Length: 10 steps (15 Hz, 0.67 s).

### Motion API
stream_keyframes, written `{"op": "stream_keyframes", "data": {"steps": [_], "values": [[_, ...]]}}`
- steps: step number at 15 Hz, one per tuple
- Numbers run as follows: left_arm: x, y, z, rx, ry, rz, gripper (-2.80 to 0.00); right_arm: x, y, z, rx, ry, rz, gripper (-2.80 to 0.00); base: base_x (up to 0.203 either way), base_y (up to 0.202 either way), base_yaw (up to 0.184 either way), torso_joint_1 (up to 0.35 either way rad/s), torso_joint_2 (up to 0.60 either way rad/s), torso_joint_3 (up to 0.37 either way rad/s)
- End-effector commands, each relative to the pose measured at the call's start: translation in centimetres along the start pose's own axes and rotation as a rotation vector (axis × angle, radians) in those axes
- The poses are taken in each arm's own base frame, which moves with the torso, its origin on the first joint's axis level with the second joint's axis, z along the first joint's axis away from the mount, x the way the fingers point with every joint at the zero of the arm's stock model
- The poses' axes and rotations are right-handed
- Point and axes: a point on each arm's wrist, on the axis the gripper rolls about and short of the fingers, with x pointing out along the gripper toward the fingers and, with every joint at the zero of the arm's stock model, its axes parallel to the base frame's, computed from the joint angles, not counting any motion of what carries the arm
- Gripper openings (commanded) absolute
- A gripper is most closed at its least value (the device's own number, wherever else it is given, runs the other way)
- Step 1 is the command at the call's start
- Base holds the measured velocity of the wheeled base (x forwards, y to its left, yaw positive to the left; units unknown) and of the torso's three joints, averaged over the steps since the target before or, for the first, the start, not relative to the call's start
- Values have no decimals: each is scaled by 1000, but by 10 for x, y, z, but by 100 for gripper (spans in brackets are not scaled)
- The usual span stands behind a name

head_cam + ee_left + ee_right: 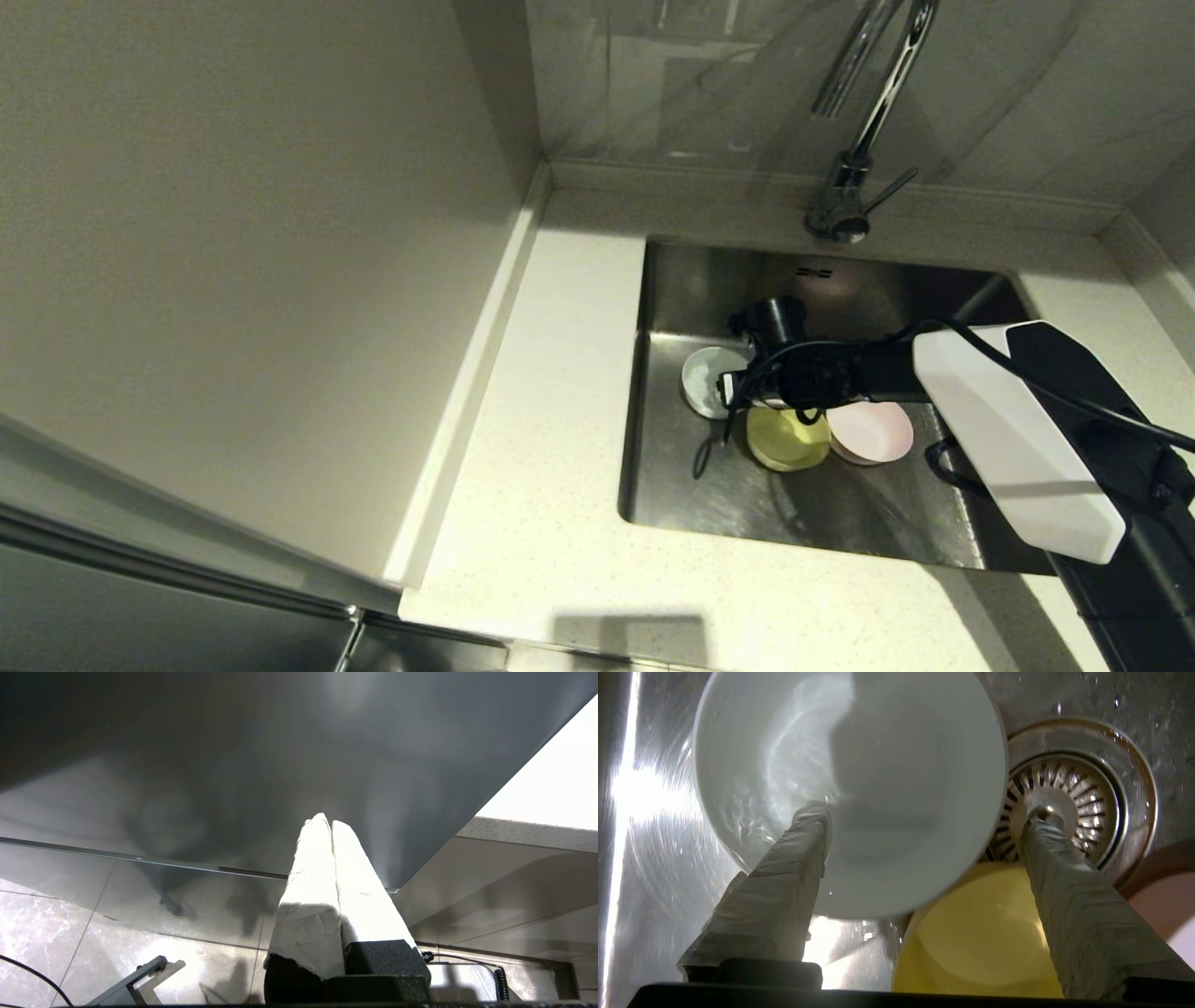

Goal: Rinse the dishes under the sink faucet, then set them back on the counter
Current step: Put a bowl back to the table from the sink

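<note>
The right gripper [924, 821] reaches into the rectangular brushed stainless-steel sink [672, 467], its taped fingers [784, 877] spread wide astride the rim of the small round white plastic bowl [887, 765], gripping nothing. That bowl [707, 378] sits at nine o'clock from the wrist; the yellow bowl [787, 439] lies at six, the pale pink bowl [873, 432] just beside it. The round metal drain strainer [1083, 798] is close by (partly under the white bowl). The left gripper [331, 826], fingers pressed together, hangs parked off the pale cream speckled counter [551, 392].

no legible text, labels, brands or numbers anywhere in view
</note>
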Motion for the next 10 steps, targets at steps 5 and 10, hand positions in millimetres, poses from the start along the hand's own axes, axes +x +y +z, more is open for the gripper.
{"op": "stream_keyframes", "data": {"steps": [5, 10], "values": [[0, 0, 0, -1, -2, 0, -280, 8, 4, -7, -9, 1, -2, -280, 0, 0, 0, 0, 0, 0], [0, 0, 0, -1, -2, 0, -280, 6, 4, -2, -5, -25, -1, -280, 0, 0, 0, 0, 0, 0]]}}
